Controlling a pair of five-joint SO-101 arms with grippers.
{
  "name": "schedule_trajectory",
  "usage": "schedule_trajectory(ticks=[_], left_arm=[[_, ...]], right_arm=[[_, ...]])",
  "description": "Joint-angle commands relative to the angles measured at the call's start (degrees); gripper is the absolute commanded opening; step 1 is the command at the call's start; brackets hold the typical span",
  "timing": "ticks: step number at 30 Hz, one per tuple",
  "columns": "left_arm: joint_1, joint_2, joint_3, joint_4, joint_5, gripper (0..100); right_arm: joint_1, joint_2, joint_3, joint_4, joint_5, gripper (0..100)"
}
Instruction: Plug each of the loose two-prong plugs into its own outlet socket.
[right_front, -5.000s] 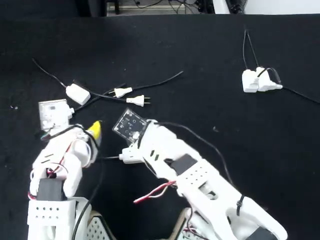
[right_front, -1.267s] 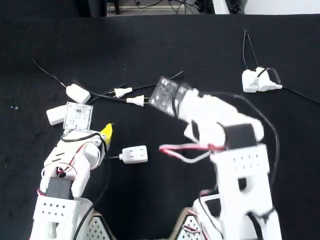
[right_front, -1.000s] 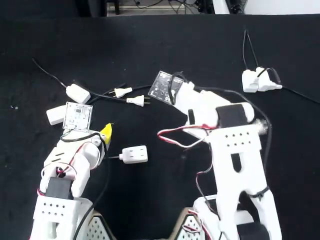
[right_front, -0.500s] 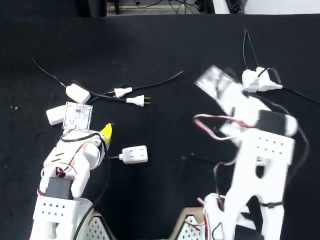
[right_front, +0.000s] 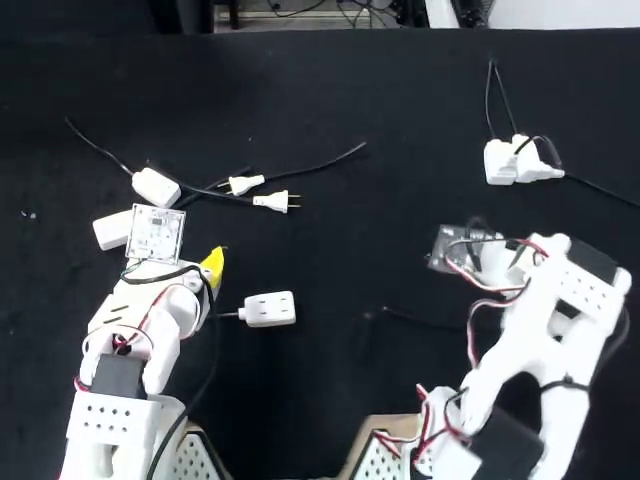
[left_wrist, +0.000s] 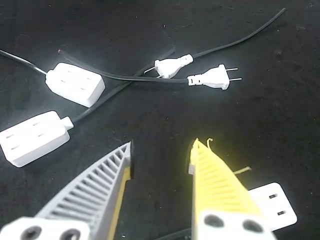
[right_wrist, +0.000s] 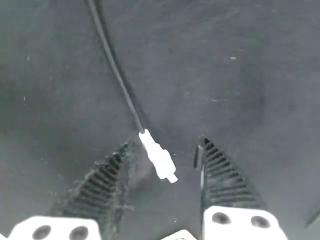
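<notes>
Two loose white two-prong plugs (right_front: 245, 184) (right_front: 272, 202) lie on black cables at the table's middle left, also in the left wrist view (left_wrist: 172, 65) (left_wrist: 212, 79). White sockets lie near them: one (right_front: 155, 187) (left_wrist: 75, 84), a second (right_front: 110, 230) (left_wrist: 32, 137), and a third (right_front: 268, 308) (left_wrist: 270, 200) near the front. My left gripper (left_wrist: 162, 145) hangs open just short of the plugs, holding nothing. My right gripper (right_wrist: 165, 145) is open at the table's right, with a small white plug (right_wrist: 159, 161) on a black cable between its fingers, untouched.
A white socket with a plug in it (right_front: 518, 160) sits at the far right, its cables running off to the back and right. A black cable (right_front: 400, 317) lies near the right arm (right_front: 545, 300). The cloth is black all over.
The right arm swung from over the loose plugs in the middle across to the right and dropped low toward the front right. The left arm shifted slightly to the right and turned a little.
</notes>
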Motion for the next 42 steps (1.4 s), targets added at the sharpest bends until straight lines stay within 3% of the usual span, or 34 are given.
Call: schedule_trajectory(ticks=[1,8,20,32,38,42], left_arm=[[-0.5,-0.4,-0.5,-0.5,0.0,20],[-0.5,-0.4,-0.5,-0.5,0.0,20],[-0.5,-0.4,-0.5,-0.5,0.0,20],[-0.5,-0.4,-0.6,-0.5,0.0,20],[-0.5,-0.4,-0.5,-0.5,0.0,20],[-0.5,-0.4,-0.5,-0.5,0.0,20]], right_arm=[[3.9,3.4,-0.3,-5.3,2.5,24.3],[6.8,11.6,-0.2,-14.8,4.3,27.7],[7.6,14.6,-0.7,-15.0,7.3,27.6],[8.2,3.6,-2.6,-1.3,6.9,27.6],[9.3,2.9,-0.6,-0.6,7.5,27.5],[10.9,2.9,0.7,-0.7,11.7,27.5]])
